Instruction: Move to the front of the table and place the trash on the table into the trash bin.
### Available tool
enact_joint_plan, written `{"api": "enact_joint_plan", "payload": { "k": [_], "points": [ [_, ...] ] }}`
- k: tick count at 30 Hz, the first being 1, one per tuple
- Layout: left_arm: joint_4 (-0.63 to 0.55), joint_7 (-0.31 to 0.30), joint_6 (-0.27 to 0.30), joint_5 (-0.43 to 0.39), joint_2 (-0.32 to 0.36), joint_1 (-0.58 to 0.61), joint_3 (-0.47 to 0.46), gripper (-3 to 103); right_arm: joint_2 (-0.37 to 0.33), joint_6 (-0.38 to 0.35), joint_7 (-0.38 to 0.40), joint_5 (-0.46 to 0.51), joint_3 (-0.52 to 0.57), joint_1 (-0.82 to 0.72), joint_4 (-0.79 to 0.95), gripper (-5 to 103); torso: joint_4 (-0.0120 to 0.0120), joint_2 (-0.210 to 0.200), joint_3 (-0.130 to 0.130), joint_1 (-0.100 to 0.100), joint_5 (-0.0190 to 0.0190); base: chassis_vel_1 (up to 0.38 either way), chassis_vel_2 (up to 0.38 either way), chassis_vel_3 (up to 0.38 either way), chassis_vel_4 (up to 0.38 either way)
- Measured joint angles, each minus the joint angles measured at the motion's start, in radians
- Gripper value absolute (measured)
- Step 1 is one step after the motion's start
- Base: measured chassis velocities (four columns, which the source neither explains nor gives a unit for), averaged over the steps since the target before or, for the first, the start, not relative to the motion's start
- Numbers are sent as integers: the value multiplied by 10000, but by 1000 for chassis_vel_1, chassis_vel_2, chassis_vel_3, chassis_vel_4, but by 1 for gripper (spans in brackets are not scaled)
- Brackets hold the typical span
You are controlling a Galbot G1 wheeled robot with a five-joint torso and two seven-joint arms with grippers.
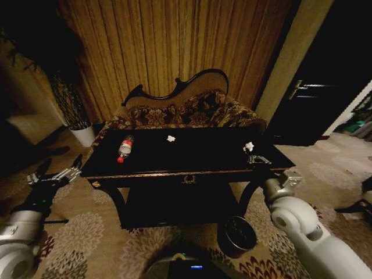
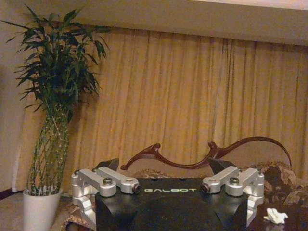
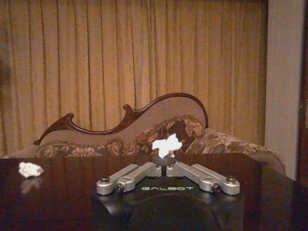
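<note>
One white scrap (image 3: 167, 145) pinched in right end effector (image 3: 163, 161), left end effector (image 1: 58, 170) released beside table (image 1: 192, 156)

A clear bottle (image 1: 125, 147) with a red cap lies on the black worktop's (image 1: 192, 152) far left; white scraps (image 1: 171, 138) mid-far and right; round dark bin (image 1: 237, 235) on the floor near right

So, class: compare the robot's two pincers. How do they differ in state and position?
The left pincer is open and empty; the right pincer is shut on a white scrap. The left hangs off the table's left end, while the right is over its right end. Both are silver-and-black.
</note>
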Motion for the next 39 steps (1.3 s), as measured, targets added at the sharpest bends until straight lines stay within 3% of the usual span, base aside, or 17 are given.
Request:
{"api": "enact_joint_plan", "payload": {
  "k": [25,30,39],
  "points": [
    [0,20,-3,-14,-80,55,-83,100,318,105,72,-645,-477,-26,-298,0,-3,3,-3,-6,2,161,-160,-161,160],
    [-1,21,-8,-30,-100,86,-116,100,446,138,24,-871,-997,189,-1133,0,3,7,-6,-10,-1,81,-86,-90,93],
    [0,23,-31,-40,-87,77,-137,100,669,300,-509,-1088,-1786,1207,-4399,0,-1,-5,3,9,4,4,1,-1,6]
  ]
}}
